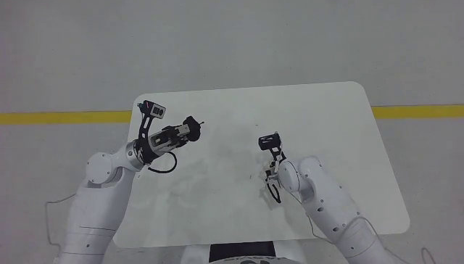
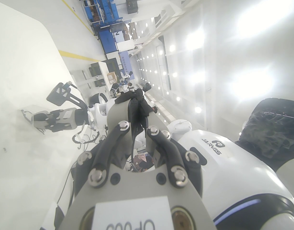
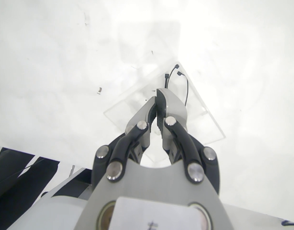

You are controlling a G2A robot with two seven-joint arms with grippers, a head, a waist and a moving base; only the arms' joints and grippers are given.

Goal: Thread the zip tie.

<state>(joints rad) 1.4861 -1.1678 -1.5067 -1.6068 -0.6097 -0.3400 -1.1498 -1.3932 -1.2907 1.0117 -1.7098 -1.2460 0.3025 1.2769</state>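
Right gripper (image 3: 157,101) is pinched together among loose black ties (image 3: 186,89) in the tray (image 3: 209,125). Left gripper (image 1: 193,128), raised well apart, seems clamped on one tie (image 2: 137,101). Nothing looks threaded yet, so all the threading is left to do.

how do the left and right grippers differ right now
Pose: the left gripper is raised above the table and points sideways; the right gripper points down into a clear tray.
Load: the left gripper pinches a black zip tie; the right gripper's tips meet beside loose zip ties in the tray, with no clear grip on one.
Shared: both have their fingers closed.
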